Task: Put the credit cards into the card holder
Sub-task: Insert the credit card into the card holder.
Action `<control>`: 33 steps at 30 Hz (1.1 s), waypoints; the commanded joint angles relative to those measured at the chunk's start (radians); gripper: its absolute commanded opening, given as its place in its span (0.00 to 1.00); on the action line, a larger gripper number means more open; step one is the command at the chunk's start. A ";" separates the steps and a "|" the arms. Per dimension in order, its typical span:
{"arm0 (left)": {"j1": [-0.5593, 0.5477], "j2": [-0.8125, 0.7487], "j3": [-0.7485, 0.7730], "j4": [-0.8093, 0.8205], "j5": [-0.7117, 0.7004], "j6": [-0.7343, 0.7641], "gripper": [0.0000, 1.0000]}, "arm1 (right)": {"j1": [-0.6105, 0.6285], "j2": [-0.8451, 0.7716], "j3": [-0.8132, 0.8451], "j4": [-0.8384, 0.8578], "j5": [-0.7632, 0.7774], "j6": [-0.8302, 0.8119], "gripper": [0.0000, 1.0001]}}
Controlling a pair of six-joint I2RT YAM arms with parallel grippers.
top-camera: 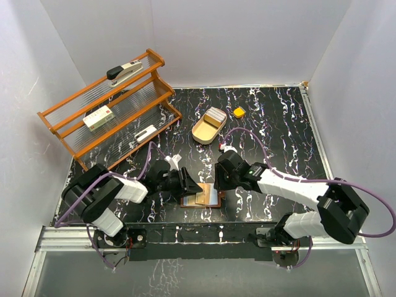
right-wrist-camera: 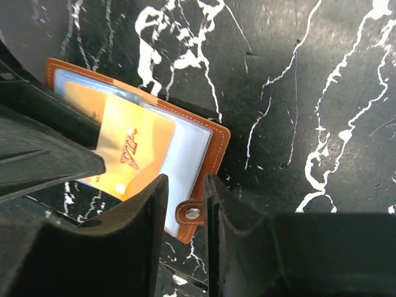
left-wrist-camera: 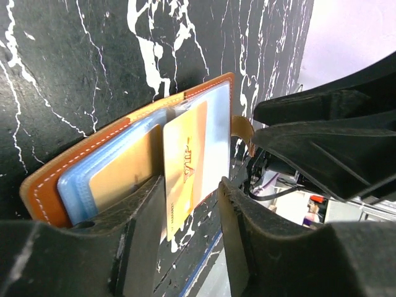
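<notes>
Right now the small brown leather bifold card holder (top-camera: 213, 198) lies open and flat on the black white-veined marble counter (top-camera: 278, 124), close to its near edge and between the two arms. A tan card (left-wrist-camera: 120, 170) sits tucked in one of its bluish clear sleeves. A golden-orange card printed "VIP" (left-wrist-camera: 185, 167) lies tilted across the sleeves, its lower end just inside the holder's near edge.

The left jaws stand narrowly apart on either side of that lower end, with a strip of counter showing between the card and one black finger (left-wrist-camera: 241, 235). The right jaws are also narrowly apart, and the holder's brown snap tab (right-wrist-camera: 193, 213) shows in the gap. Whether either finger touches the tab cannot be told. Both heads crowd the holder from opposite sides and cover part of it from above.

Farther back, well apart from the holder, are a tan oval wooden tray (top-camera: 199, 133) and a small yellow block (top-camera: 239, 112). At the back left an orange-brown wooden rack (top-camera: 62, 127) carries a black-and-grey stapler (top-camera: 124, 71) and a white-and-green box (top-camera: 99, 117).
</notes>
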 commanded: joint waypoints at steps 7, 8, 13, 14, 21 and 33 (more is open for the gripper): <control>-0.015 -0.105 0.096 -0.298 -0.097 0.109 0.44 | 0.005 -0.020 0.012 0.023 -0.004 0.040 0.29; -0.016 -0.101 0.103 -0.306 -0.098 0.114 0.45 | 0.005 -0.017 0.005 0.031 -0.006 0.042 0.29; -0.029 -0.085 0.130 -0.349 -0.116 0.140 0.45 | 0.005 0.003 -0.031 0.088 -0.029 0.050 0.26; -0.034 -0.084 0.134 -0.358 -0.122 0.145 0.46 | 0.005 0.011 -0.034 0.091 -0.029 0.050 0.25; -0.067 -0.071 0.159 -0.374 -0.122 0.141 0.47 | 0.005 0.036 -0.065 0.124 -0.010 0.055 0.22; -0.138 -0.011 0.224 -0.371 -0.168 0.127 0.45 | 0.008 0.006 -0.127 0.172 0.000 0.068 0.20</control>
